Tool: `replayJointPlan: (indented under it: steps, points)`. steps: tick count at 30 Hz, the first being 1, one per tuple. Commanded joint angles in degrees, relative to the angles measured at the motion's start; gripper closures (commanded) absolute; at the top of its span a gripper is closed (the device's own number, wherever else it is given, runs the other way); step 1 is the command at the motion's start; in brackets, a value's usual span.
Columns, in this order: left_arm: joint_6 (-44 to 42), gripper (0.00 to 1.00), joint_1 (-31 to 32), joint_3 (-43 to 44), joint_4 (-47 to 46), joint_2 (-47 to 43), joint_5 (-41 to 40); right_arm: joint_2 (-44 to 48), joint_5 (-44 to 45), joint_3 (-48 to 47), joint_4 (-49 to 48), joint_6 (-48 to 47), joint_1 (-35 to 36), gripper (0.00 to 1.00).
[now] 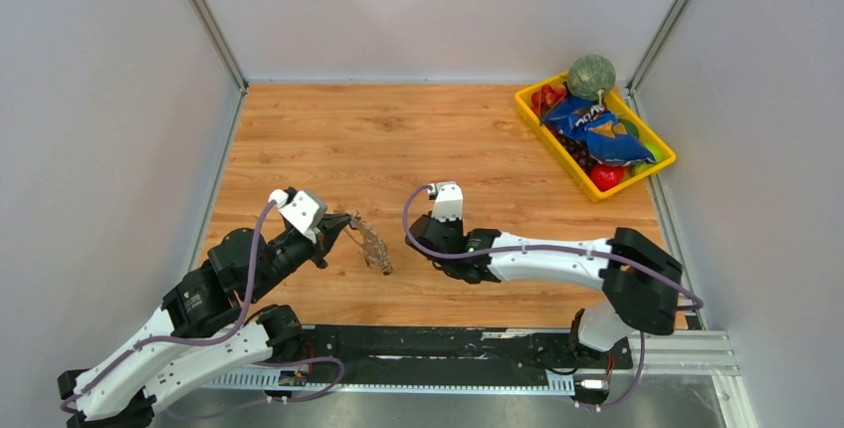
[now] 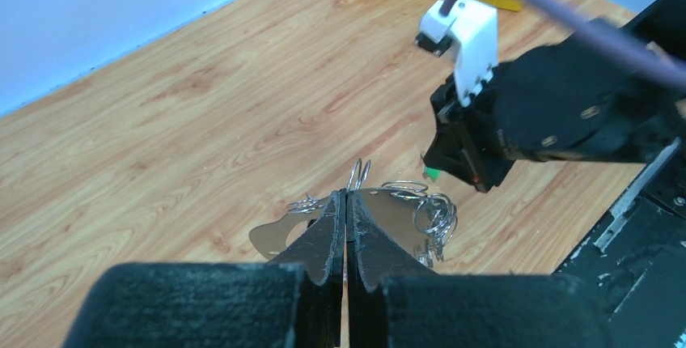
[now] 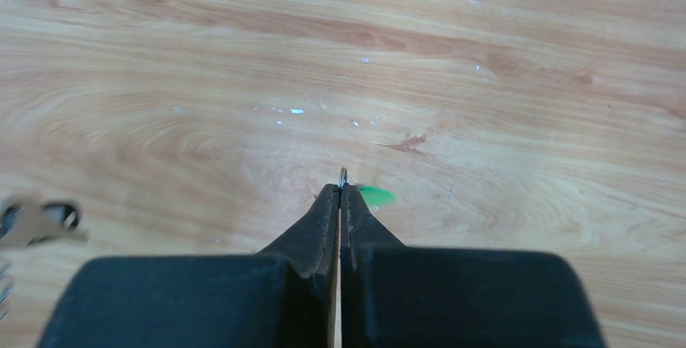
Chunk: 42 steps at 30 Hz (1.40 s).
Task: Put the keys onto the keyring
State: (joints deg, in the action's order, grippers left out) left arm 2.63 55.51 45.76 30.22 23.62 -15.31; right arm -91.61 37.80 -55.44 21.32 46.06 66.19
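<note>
My left gripper (image 1: 338,227) is shut on the keyring (image 1: 370,245), whose silver keys hang down to its right high above the wood. In the left wrist view the thin wire hoop (image 2: 357,175) sticks up between my shut fingertips, with flat keys and small rings (image 2: 425,214) fanned around them. My right gripper (image 1: 413,244) is close to the right of the keyring, shut on the keys. Of the keys only a small silver ring (image 3: 343,175) at the gripper's tips (image 3: 340,188) and the green tag (image 3: 377,196) show; the rest is hidden. The green tag (image 2: 433,174) also peeks under the right gripper (image 2: 457,162).
A yellow tray (image 1: 552,149) with fruit, a blue bag and a green ball stands at the back right. Grey walls close the wooden table on three sides. Some of the keyring's keys (image 3: 36,222) show at the left edge of the right wrist view.
</note>
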Motion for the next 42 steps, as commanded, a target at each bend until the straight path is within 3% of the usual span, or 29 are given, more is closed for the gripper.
replayJointPlan:
  steps: [1,9,20,30,42]
  points:
    - [-0.2,1.00,0.1,0.2,-4.4,-0.4,2.6,9.1,1.7,1.7,-0.9,-10.1,2.0,1.00]
    - [-0.9,1.00,0.1,0.6,-4.9,0.2,11.2,25.8,-6.8,6.6,-2.4,-24.6,3.6,1.00]
    - [-1.4,1.00,0.0,2.8,-6.3,3.4,23.6,43.3,-33.0,4.6,-2.0,-41.9,3.7,1.00]
    - [0.5,1.00,0.1,3.0,-9.3,4.9,23.7,40.9,-50.8,-2.8,1.4,-45.8,3.7,1.00]
    - [-0.2,1.00,0.1,0.6,-11.6,3.4,22.3,31.9,-54.1,-11.9,0.7,-44.8,3.7,1.00]
